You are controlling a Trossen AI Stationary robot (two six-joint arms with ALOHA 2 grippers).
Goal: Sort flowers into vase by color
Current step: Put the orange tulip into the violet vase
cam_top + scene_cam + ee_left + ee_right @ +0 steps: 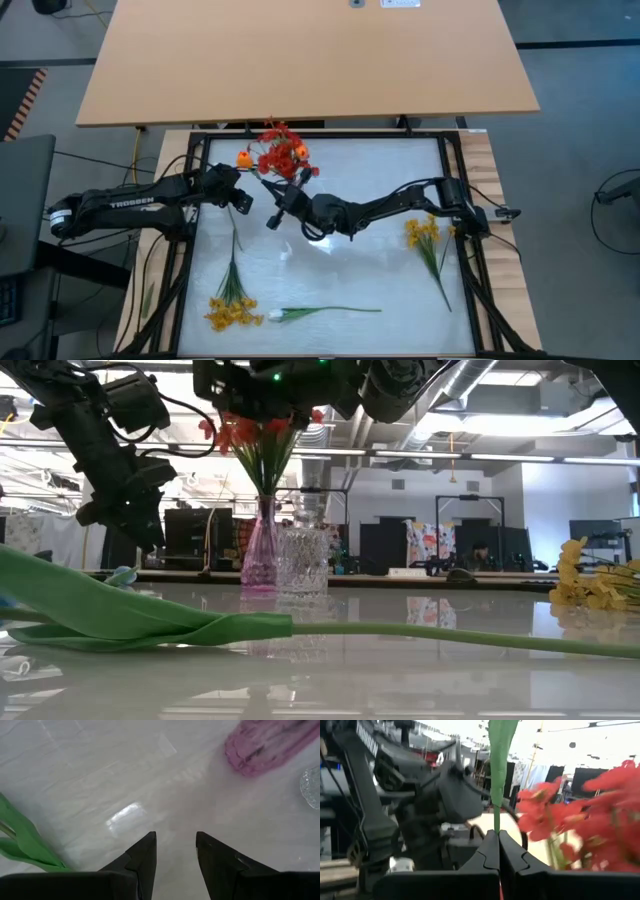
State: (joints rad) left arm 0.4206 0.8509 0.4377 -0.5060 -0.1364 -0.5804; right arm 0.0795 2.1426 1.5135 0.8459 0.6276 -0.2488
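A pink vase (260, 550) holds red-pink sprays (280, 150), and a clear glass vase (302, 560) stands beside it. My right gripper (497, 834) is shut on a green flower stem (497, 817) next to the red bunch. In the high view the stem seems to run to an orange bud (243, 158). My left gripper (175, 835) hovers open over bare table near the pink vase (265, 745), with nothing between its fingers. Lying flat on the table are a white tulip (278, 315) and two yellow bunches (232, 310) (422, 232). My right gripper pinches the green stem (496, 826) between its two fingertips, just below a long leaf (499, 755). The fingers come in about level from the table's right and lie across the stem. The flower is lifted clear of the table, its stem rising from the fingers beside the red sprays.
A black frame (195, 150) rims the white work surface. A wooden table (300, 60) stands beyond the far edge. The white tulip's leaf (120, 615) and stem (450, 635) lie across the near part. Bare surface shows in the middle between the flowers.
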